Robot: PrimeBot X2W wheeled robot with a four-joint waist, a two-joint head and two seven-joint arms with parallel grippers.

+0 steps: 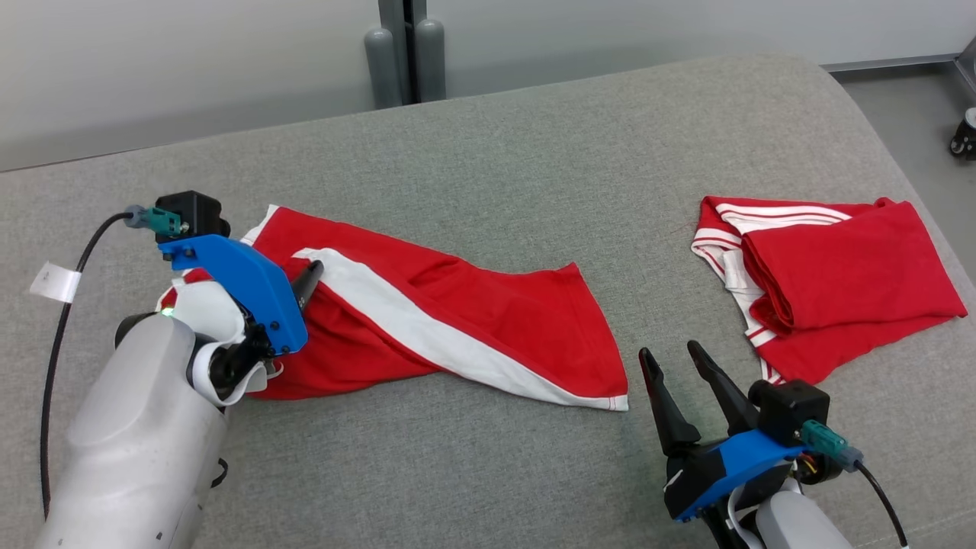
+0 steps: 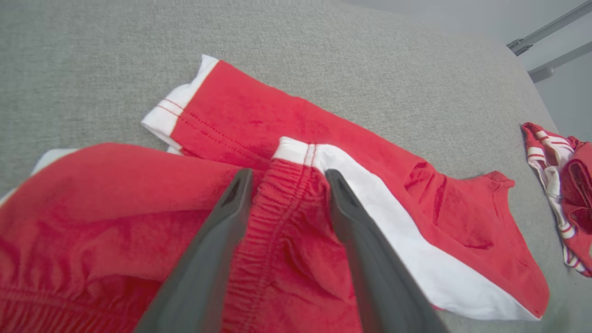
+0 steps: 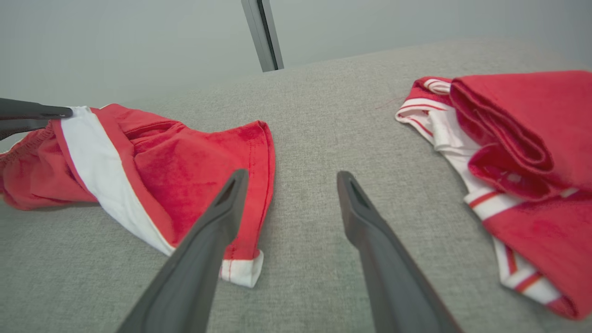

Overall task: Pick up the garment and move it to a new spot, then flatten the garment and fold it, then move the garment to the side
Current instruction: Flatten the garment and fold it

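Showing a grey padded surface (image 1: 488, 152) with red shorts (image 1: 457, 320) lying toward nine o'clock in the head view, a white stripe crossing them from ten o'clock to four o'clock. A folded garment (image 1: 846, 267), red with thin white stripes, lies well apart at three o'clock. Bare surface separates the two.

The left gripper (image 2: 289, 178) rests on the shorts' eight o'clock end. The right gripper (image 1: 671, 352) hovers at five o'clock over bare surface between the two pieces, jaws wide apart and holding nothing. Nothing lies between it and the shorts' near hem.

A black cable (image 1: 57, 335) with a white tag (image 1: 55, 282) loops beside the left arm. Two grey posts (image 1: 404, 61) stand at twelve o'clock beyond the surface, and a small wheel (image 1: 964, 133) sits on the floor at two o'clock.

In the head view a blue bracket (image 1: 244, 282) hides most of the left fingers. The left wrist view shows them well apart, astride the gathered waistband (image 2: 282, 212), which is not pinched. The right wrist view shows the folded garment's stacked layers at two o'clock and the shorts' white-edged hem corner beside its left finger.
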